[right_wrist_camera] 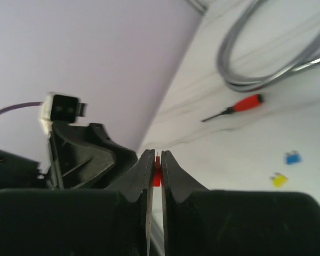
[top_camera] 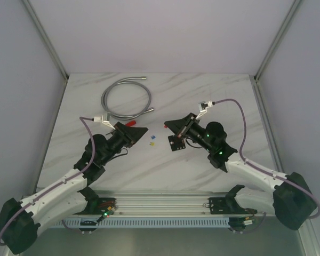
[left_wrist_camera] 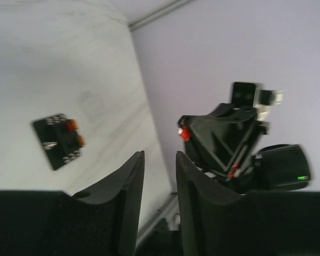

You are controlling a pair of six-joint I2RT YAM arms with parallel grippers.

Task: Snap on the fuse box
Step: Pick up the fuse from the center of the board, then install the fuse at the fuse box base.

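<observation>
Jaws of the left gripper (left_wrist_camera: 160,157) stand partly open and empty; the right gripper (right_wrist_camera: 156,156) pinches a red fuse (right_wrist_camera: 157,175) near the fuse box (top_camera: 176,143).

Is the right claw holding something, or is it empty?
Holding. The right gripper is shut on a tiny red fuse between its tips.

Lab test cell: plain walls (top_camera: 160,32), aluminium frame (top_camera: 45,37), marble-look table (top_camera: 149,170).
</observation>
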